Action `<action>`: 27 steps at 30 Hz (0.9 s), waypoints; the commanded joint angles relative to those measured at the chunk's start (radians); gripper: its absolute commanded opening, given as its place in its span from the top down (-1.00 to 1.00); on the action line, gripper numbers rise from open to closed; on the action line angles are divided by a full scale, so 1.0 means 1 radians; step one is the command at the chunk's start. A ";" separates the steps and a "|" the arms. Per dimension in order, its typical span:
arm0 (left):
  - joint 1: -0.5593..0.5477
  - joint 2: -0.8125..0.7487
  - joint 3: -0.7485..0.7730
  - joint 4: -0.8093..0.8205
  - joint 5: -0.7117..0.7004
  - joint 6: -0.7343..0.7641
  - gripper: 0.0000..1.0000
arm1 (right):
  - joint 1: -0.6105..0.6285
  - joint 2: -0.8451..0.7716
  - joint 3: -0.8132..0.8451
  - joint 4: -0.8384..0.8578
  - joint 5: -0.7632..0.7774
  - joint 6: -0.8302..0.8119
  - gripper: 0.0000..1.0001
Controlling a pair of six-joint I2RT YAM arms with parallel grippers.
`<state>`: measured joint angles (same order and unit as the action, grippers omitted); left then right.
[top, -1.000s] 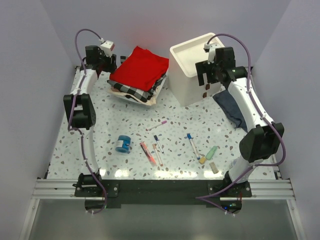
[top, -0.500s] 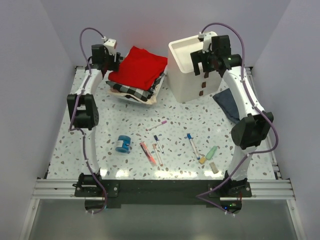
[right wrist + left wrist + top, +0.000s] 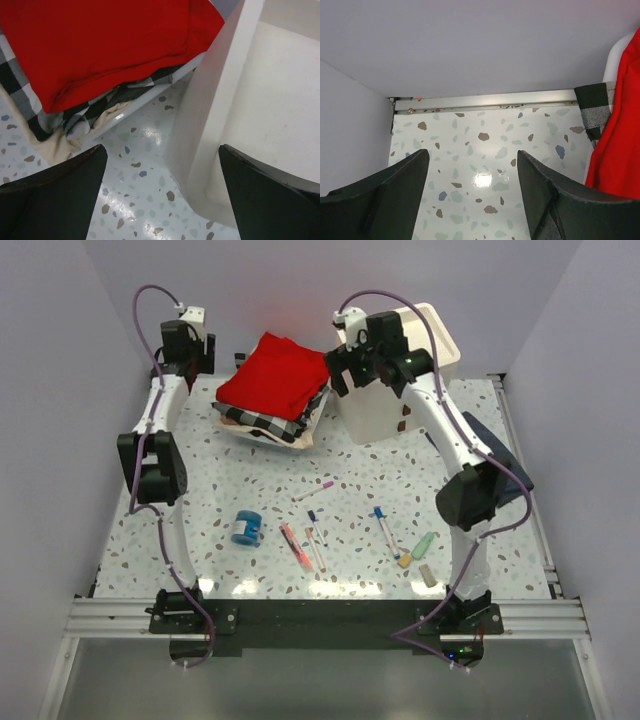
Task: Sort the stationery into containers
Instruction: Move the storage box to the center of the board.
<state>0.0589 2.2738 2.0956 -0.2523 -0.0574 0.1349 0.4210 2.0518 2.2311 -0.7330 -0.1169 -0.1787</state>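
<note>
Your right hand [image 3: 350, 375], released and empty, has swung left to the tall white plastic drawer box [image 3: 440, 350]; left hand [image 3: 471, 155] released too; small stationery [image 3: 246, 527] lies unsorted on the near speckled counter [image 3: 220, 480].

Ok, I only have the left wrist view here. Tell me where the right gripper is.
Observer: The right gripper hangs open over the edge of the tall white plastic box unit that faces the red folded cloth, and it holds nothing.
Operator: Now locate the tape.
Observer: The blue tape roll lies on the near half of the speckled table, left of centre.
Operator: Give me the marker too.
Observer: The orange-red marker lies just right of that roll.
</note>
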 commanded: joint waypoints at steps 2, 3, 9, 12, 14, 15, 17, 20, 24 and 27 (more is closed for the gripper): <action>-0.001 -0.108 -0.014 0.033 -0.002 -0.015 -0.52 | 0.005 0.093 0.128 0.029 0.114 0.044 -0.94; -0.001 -0.120 -0.017 0.030 -0.001 -0.015 -0.52 | 0.005 0.097 0.130 0.035 0.135 0.039 -0.94; -0.001 -0.160 -0.058 0.031 0.004 -0.020 -0.52 | 0.007 0.128 0.153 0.044 0.203 0.004 -0.79; -0.001 -0.186 -0.091 0.038 0.005 -0.021 -0.52 | 0.007 0.163 0.192 -0.012 0.180 -0.013 -0.19; -0.001 -0.204 -0.106 0.038 0.005 -0.023 -0.51 | 0.010 0.162 0.188 -0.045 0.146 -0.031 0.17; -0.001 -0.211 -0.114 0.042 0.008 -0.021 -0.51 | 0.013 0.154 0.162 -0.048 0.123 -0.066 0.29; -0.001 -0.223 -0.132 0.045 0.011 -0.018 -0.51 | 0.033 0.119 0.124 -0.062 0.073 -0.117 0.66; -0.001 -0.247 -0.163 0.048 0.019 0.000 -0.51 | 0.059 0.050 0.049 -0.097 0.036 -0.221 1.00; 0.001 -0.284 -0.229 0.064 0.030 0.005 -0.50 | 0.067 -0.059 -0.082 -0.154 -0.058 -0.364 1.00; 0.001 -0.318 -0.279 0.087 0.047 0.008 -0.50 | 0.068 -0.157 -0.189 -0.195 -0.142 -0.497 1.00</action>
<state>0.0578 2.0518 1.8698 -0.2440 -0.0437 0.1337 0.4381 2.0369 2.1647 -0.7189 -0.0830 -0.3977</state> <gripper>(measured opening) 0.755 0.178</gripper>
